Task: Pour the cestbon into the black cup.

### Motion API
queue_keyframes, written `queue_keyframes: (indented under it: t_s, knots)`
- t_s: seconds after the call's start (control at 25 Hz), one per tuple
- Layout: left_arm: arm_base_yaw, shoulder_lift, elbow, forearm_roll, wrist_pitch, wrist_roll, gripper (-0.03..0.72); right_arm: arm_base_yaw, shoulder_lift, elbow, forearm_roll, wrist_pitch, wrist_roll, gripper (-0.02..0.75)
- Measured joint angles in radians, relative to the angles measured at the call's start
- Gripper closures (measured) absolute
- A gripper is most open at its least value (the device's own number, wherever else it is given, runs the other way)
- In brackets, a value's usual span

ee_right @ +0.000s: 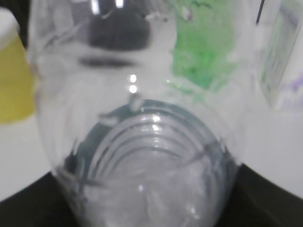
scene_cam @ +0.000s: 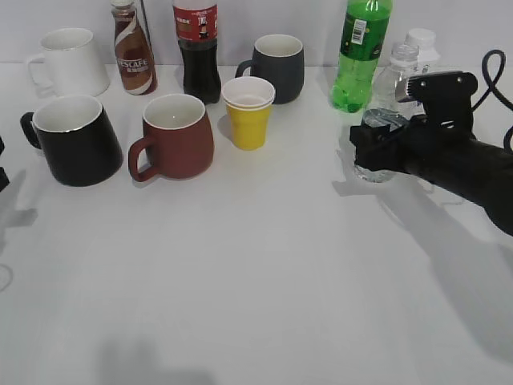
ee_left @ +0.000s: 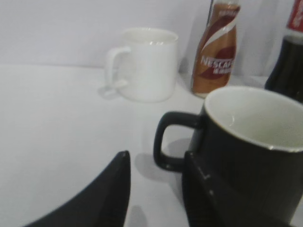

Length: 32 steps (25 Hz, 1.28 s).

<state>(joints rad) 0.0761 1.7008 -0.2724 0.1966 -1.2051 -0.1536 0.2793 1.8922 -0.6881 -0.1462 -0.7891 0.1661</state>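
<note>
Bottle [scene_cam: 375, 148] and black cup [scene_cam: 76, 140] are the 2 things of this task, and they stand well apart, with the brown-red mug [scene_cam: 175, 135] and the yellow cup [scene_cam: 248, 112] in the row between them. I take the black cup as landmark: it stands at the far left of the table [scene_cam: 256, 281], its handle turned away from the bottle, so its open white mouth is free for pouring.

Far to the right of the black cup, the right gripper [scene_cam: 377, 152] has its jaws around the clear bottle, just in front of the tall green bottle [scene_cam: 361, 52]. The right wrist view is filled by the bottle's ribbed body, so the grip seems firm and low on the body; I judge this leaves the open neck free to tip.

Close beside the black cup's handle, the left gripper [ee_left: 156, 198] is open and holds nothing; both fingers are clear of the cup wall. The bottle is being set down here and let go.
</note>
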Motion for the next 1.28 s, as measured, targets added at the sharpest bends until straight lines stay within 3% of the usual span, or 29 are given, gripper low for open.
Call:
queue_keyframes:
  t_s: [0.28, 0.48, 0.76, 0.88, 0.96, 1.08, 1.28]
  knots:
    - [0.0, -0.035, 0.0, 0.021, -0.005, 0.001, 0.402, 0.0, 0.037, 0.045, -0.021, -0.162, -0.023, 0.275]
    - [0.0, -0.035, 0.0, 0.051, -0.005, 0.001, 0.402, 0.0, 0.038, 0.079, -0.045, -0.314, -0.035, 0.09]
    - [0.0, -0.107, 0.0, 0.054, -0.002, 0.001, 0.403, 0.0, -0.037, 0.081, -0.041, -0.326, -0.048, 0.052]
    - [0.0, -0.216, 0.0, 0.055, 0.039, 0.001, 0.403, 0.0, -0.172, 0.08, -0.05, -0.211, -0.051, 0.052]
    - [0.0, -0.316, -0.002, 0.056, 0.167, -0.004, 0.403, 0.0, -0.29, 0.071, -0.058, -0.044, -0.051, 0.055]
    - [-0.014, -0.51, -0.069, 0.07, 0.509, -0.056, 0.403, 0.0, -0.449, 0.042, -0.094, 0.217, -0.052, 0.077]
    - [-0.093, -0.786, -0.283, 0.088, 1.142, -0.115, 0.4, 0.034, -0.7, 0.022, -0.109, 0.582, -0.04, 0.104]
